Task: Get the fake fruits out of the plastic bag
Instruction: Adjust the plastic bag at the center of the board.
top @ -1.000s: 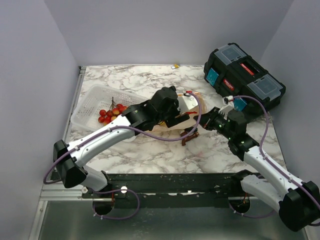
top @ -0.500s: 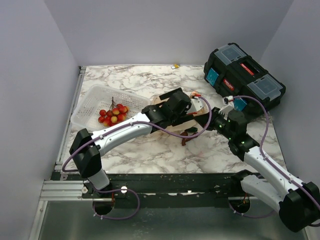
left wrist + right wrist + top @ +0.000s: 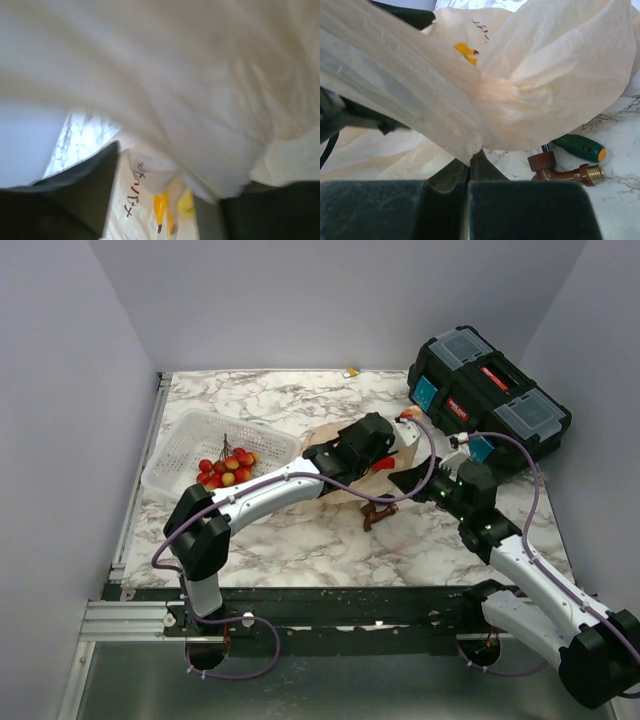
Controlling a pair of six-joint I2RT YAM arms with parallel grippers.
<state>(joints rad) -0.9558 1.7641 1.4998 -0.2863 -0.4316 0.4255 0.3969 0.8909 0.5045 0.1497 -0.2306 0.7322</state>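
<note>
**Overhead view.** The marble surface (image 3: 270, 545) is closed in by walls on its far, left and right sides. A white mesh basket (image 3: 190, 440) holding a bunch of berries (image 3: 225, 468) lies near the left edge. A black toolbox (image 3: 490, 390) fills the far right corner. Bare marble lies open along the near edge and along the far edge. Both arms meet at the centre over the plastic bag (image 3: 545, 75), which lies between basket and toolbox. A brown fitting (image 3: 378, 510) lies just in front of it.

**Right wrist view.** The right tool (image 3: 469, 161) is closed on a gathered fold of the bag, and the film fans upward from the pinch. A fake banana and a green handle (image 3: 580, 147) beside the fitting show here, and the overhead view does not show them.

**Left wrist view.** The left tool (image 3: 167, 195) has its dark fingers (image 3: 85, 200) standing apart, with blurred bag film between and above them. Whether any solid object lies between them cannot be made out.

**Hidden.** Whether the bag holds any fake fruits cannot be made out in any view. The left arm covers most of the bag from above. A small red patch (image 3: 383, 464) beside the arm is too small to identify.
</note>
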